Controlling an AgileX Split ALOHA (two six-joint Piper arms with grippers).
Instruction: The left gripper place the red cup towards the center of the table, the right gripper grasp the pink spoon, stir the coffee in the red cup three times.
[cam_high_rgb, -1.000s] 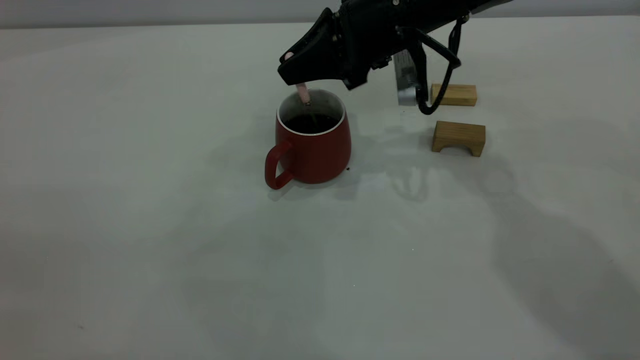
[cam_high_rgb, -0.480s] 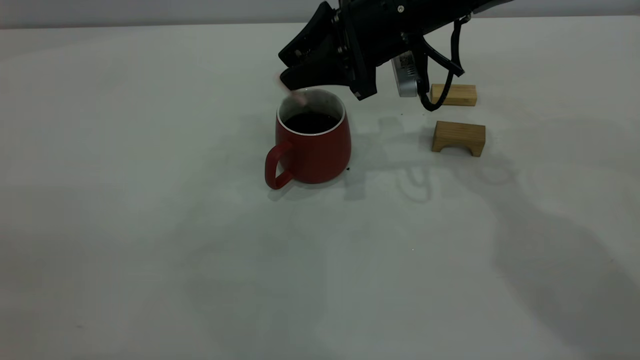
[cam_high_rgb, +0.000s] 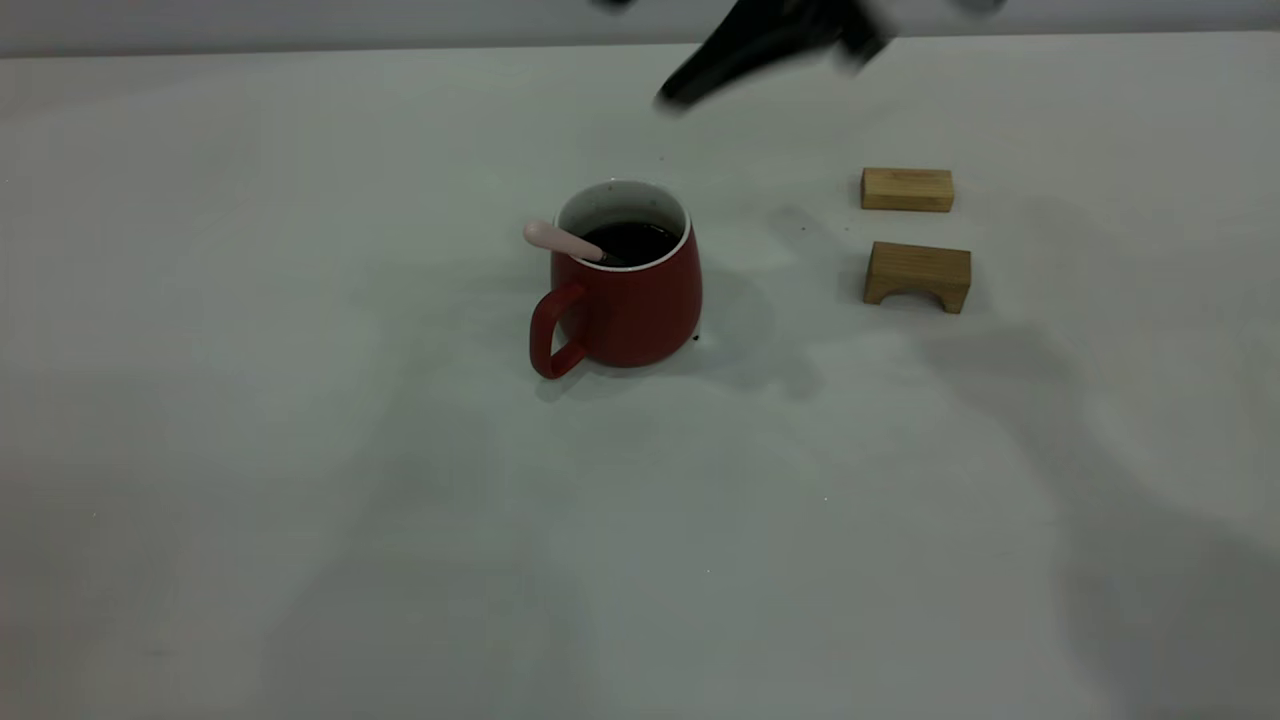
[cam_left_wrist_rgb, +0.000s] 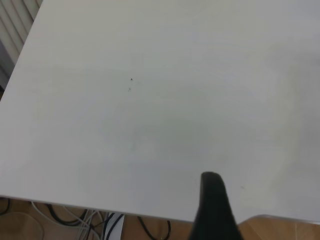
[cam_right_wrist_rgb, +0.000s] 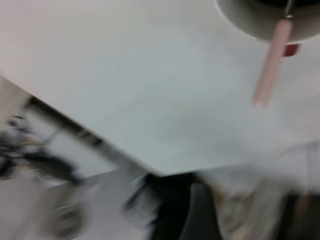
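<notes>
Left tool (cam_left_wrist_rgb: 212, 210): parked off scene, over bare table (cam_high_rgb: 300, 520) near its edge; finger state cannot tell.

Red cup (cam_high_rgb: 625, 285): upright near table centre, handle facing left-near. Pink spoon (cam_high_rgb: 562, 241): free of any grip, leaning on cup's left rim, bowl in coffee (cam_high_rgb: 632, 241).

Right tool (cam_high_rgb: 745, 55): blurred, high above far side, right of cup, carrying nothing; spread wide.

Two wooden blocks (cam_high_rgb: 915, 240): right of cup, well apart from it.

Judgement: stirring step looks closed. Good practice: retreat high, clear of cup and spoon.

Labels, writing: none readable.

No text, label, brand, number or sign can be read anywhere: the red cup (cam_high_rgb: 628, 290), the two wooden blocks (cam_high_rgb: 918, 274) and the table (cam_high_rgb: 300, 450) carry none.
</notes>
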